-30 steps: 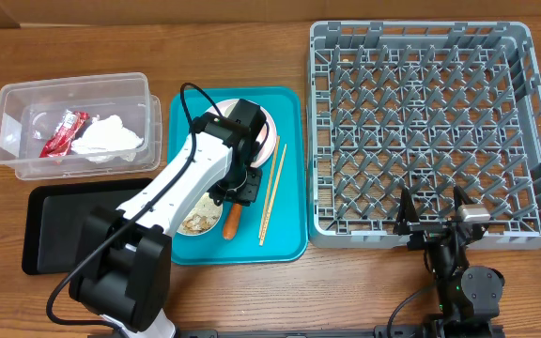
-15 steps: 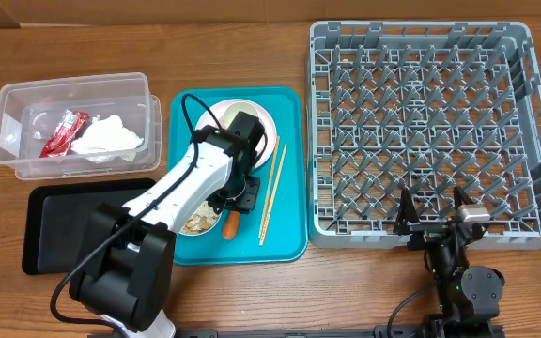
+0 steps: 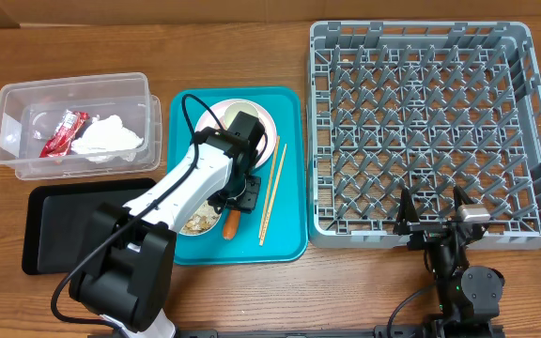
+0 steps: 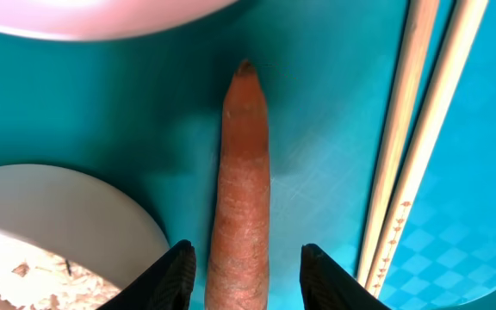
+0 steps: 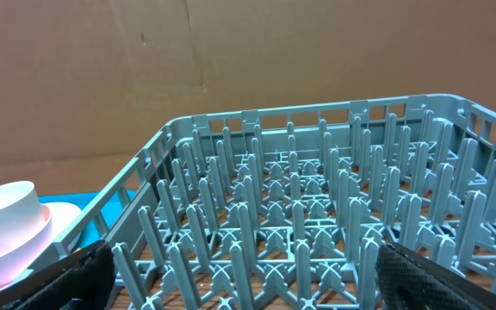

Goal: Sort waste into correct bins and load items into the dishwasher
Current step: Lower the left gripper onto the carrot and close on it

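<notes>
An orange carrot [image 4: 241, 172] lies on the teal tray [image 3: 289, 235], between a white plate of beige crumbs [image 4: 50, 232] and the wooden chopsticks [image 4: 412, 146]. My left gripper [image 4: 246, 258] is open and straddles the carrot's thick end, with a gap on each side. From overhead the carrot [image 3: 232, 223] pokes out below the left gripper [image 3: 236, 199]. The clear tub [image 3: 7, 131] holds a red wrapper [image 3: 64, 132] and a white wad [image 3: 108, 136]. My right gripper [image 3: 432, 208] stands open at the front edge of the grey dish rack [image 3: 421, 122].
A black tray [image 3: 59, 225] lies in front of the clear tub. A pale-pink plate [image 3: 252, 117] sits at the back of the teal tray, partly under my left arm. A white cup [image 5: 7, 207] shows at the left of the right wrist view.
My left arm has shifted slightly toward the front of the teal tray, and its jaws have spread a little around the carrot. The right arm has not moved.
</notes>
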